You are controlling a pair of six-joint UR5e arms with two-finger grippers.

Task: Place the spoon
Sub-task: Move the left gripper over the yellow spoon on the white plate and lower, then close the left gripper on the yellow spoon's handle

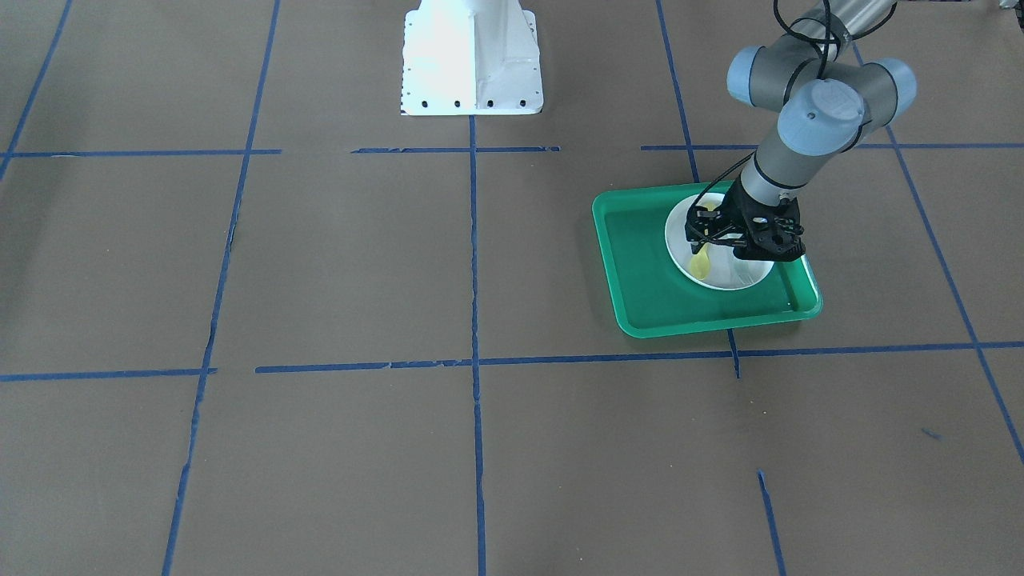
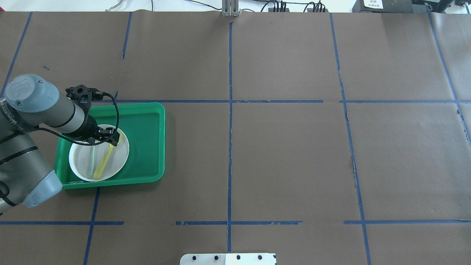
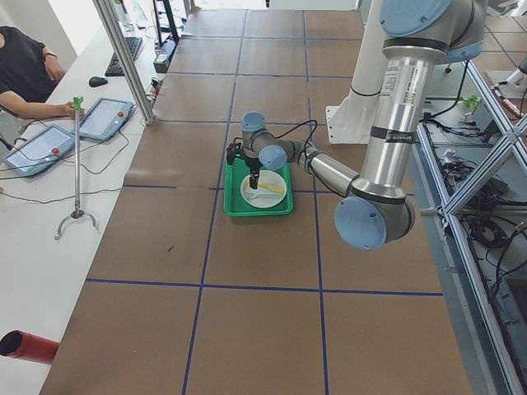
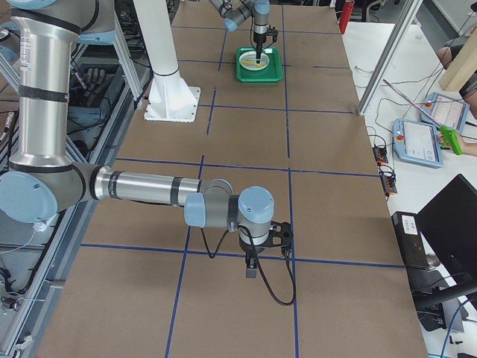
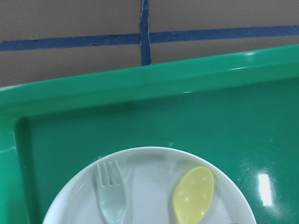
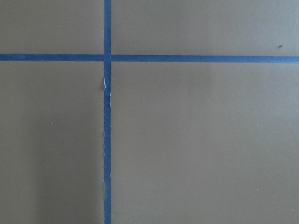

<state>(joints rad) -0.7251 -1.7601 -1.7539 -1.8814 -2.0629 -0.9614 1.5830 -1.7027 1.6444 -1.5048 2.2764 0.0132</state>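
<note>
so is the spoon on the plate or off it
On it: the spoon lies flat on the white plate beside the fork, its bowl inside the rim.

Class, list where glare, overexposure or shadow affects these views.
Left wrist view: a white glare patch on the green tray, right of the spoon, and bright streaks along its rim. Front-facing view: the robot base is blown out to near-pure white. Right wrist view: a soft shadow darkens the brown paper at lower left.
</note>
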